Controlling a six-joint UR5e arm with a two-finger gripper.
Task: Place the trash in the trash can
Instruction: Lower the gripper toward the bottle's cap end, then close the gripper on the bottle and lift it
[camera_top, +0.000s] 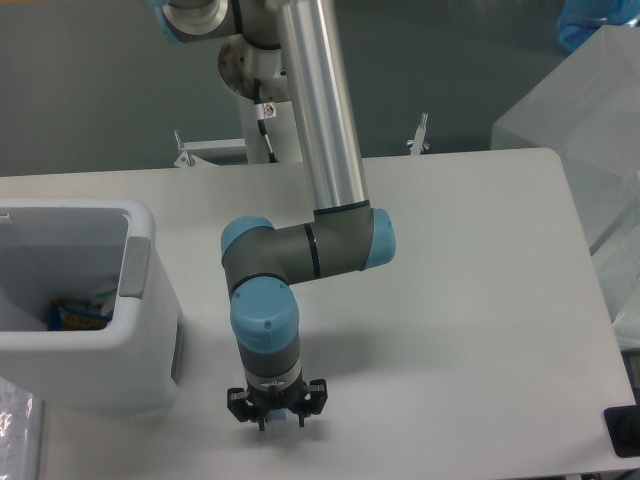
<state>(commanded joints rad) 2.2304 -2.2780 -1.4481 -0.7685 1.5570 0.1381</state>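
at the far left we see one trash can (75, 345), a large white bin with rounded corners and a grey panel (133, 268) on its right wall, standing on the white table (470, 300). its top is open. down in the right-hand corner of the bin lies some blue and yellow packaging (78, 314) with a pale scrap just beside it; we cannot count the pieces inside more exactly than that, since the near wall hides most of the floor. at the bottom left corner of the view, in front of the bin, a bit of clear crinkled plastic (18, 428) shows, cut off by the edge.

moving right, we find one arm, its silver tube coming down from the top and bending through grey joints with pale blue caps to a wrist that points straight down. the one gripper (279, 418) hangs low over the table near the front edge, to the right of the bin and apart from it. a small pale bluish thing (286, 419) shows between the black fingers (263, 416), but it is too small and too hidden for us to name, and we cannot tell whether the jaws are pressed on it or merely standing around it. we cannot make out a bottle or a labelled wrapper as such anywhere on the table.

at the far right we count one clear plastic box (590, 130) beyond the table's edge and one small black object (624, 431) at the lower right corner.
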